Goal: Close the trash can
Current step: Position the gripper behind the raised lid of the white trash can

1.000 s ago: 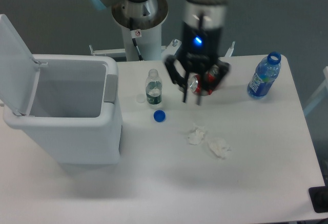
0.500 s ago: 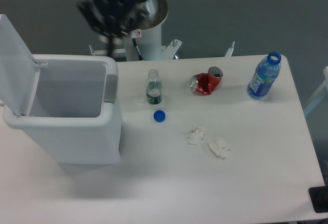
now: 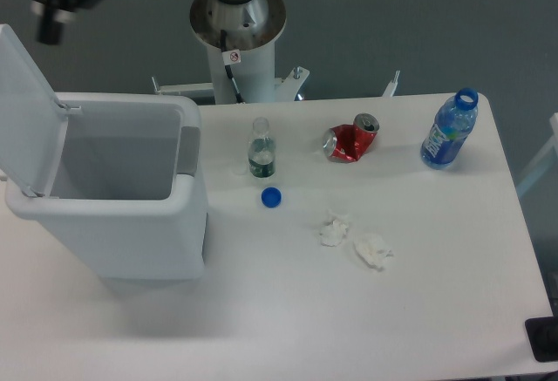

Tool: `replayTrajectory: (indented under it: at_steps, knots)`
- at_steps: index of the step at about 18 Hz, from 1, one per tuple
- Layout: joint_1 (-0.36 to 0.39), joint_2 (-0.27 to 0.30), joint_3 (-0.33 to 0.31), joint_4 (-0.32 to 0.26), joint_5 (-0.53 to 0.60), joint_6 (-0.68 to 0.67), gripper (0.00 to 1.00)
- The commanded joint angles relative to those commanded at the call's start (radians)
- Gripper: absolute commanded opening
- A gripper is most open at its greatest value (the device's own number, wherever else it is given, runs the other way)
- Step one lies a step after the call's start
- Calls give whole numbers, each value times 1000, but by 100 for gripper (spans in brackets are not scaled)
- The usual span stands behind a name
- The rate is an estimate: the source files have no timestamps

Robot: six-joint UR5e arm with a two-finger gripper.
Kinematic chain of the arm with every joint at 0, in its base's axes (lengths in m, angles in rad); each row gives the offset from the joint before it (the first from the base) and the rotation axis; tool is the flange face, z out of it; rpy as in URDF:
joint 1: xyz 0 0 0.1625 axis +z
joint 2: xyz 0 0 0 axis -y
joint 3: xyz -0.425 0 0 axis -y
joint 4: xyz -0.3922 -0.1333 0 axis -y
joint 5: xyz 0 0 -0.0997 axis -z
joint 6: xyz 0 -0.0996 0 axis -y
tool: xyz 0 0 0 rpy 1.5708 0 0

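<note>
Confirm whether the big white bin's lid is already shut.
No: the large boxy white plastic trash can stands open, its flat white lid tilted up.

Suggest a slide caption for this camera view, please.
Robot hand above the open lid of the white trash can.

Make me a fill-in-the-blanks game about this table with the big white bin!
1. The lid of the large boxy white plastic trash can is ____.
2. The loose round bottle cap on the table is coloured ____.
3. The crushed red metal can lies between the small clear bottle and the ____ plastic bottle.

Missing words: open; blue; blue
</note>
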Motion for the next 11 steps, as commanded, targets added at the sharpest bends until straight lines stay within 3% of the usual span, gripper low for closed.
replayTrajectory:
  at_steps: [6,11]
  knots:
    - [-104,-71,9,-2,2,63,7]
    - [-114,-71,12,-11,9,58,6]
